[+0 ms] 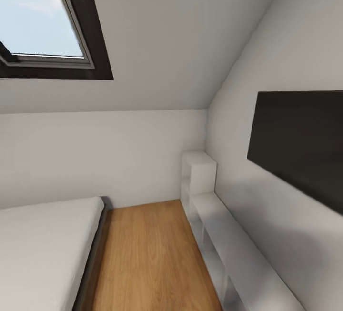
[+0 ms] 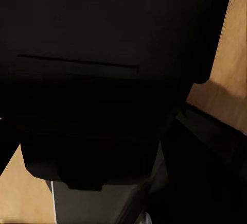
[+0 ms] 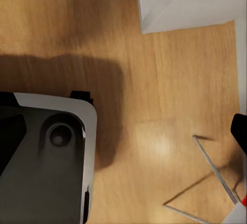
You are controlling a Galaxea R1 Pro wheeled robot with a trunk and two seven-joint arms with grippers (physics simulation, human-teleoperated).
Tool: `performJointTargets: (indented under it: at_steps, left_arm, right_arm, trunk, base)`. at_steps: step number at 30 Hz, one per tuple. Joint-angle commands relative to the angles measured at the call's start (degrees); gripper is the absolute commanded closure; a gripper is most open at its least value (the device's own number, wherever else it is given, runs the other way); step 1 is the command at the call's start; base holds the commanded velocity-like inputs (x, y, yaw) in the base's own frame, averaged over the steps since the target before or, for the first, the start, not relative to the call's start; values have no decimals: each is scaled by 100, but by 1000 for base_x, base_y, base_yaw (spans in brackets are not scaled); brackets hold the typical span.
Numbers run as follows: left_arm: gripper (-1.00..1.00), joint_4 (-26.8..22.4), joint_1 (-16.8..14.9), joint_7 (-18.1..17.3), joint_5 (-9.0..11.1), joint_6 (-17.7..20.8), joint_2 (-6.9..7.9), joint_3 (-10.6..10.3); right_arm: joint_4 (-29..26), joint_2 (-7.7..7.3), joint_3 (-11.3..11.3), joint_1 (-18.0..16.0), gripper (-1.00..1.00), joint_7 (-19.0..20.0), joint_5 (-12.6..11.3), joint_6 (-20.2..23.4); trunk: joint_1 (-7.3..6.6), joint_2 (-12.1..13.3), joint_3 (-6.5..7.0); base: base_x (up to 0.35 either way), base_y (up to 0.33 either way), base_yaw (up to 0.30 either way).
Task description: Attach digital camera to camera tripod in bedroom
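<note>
the camera tripod (image 3: pixel 216 175) seems to show in the right wrist view as thin silver legs splayed on the wood plank floor (image 3: pixel 154 80), with a speck of red at the frame edge beside them; whether that is the digital camera i cannot tell. judging by the slim metal legs, the tripod is likely light, stiff and easy to tip, so any hold belongs on the black head rather than a leg. the right claw's fingers are in sight at the edges of its view, wide apart. the left wrist view looks onto a dark body of the robot (image 2: pixel 103 80). ahead, the bedroom (image 1: pixel 157 149) offers a strip of floor between the bed (image 1: pixel 43 244) and the low white shelving (image 1: pixel 224 239), under a sloped ceiling with a skylight (image 1: pixel 43 15); a dark panel (image 1: pixel 300 144) hangs on the right wall. turning room looks tight.
</note>
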Motion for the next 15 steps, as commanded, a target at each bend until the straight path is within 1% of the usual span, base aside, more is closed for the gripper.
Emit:
performJointTargets:
  at_steps: [1, 15]
  left_arm:
    - [100, 3, -2, 0, 33, -11, -1, -48]
    - [100, 3, -2, 0, 31, -11, -1, -48]
  right_arm:
    - [18, -5, -44, -4, -100, 9, 22, -30]
    - [18, -3, -44, -3, -100, 17, 21, -30]
  trunk:
    - [2, -4, 1]
    - [2, -4, 50]
  base:
    - [0, 0, 264]
    - [0, 0, 264]
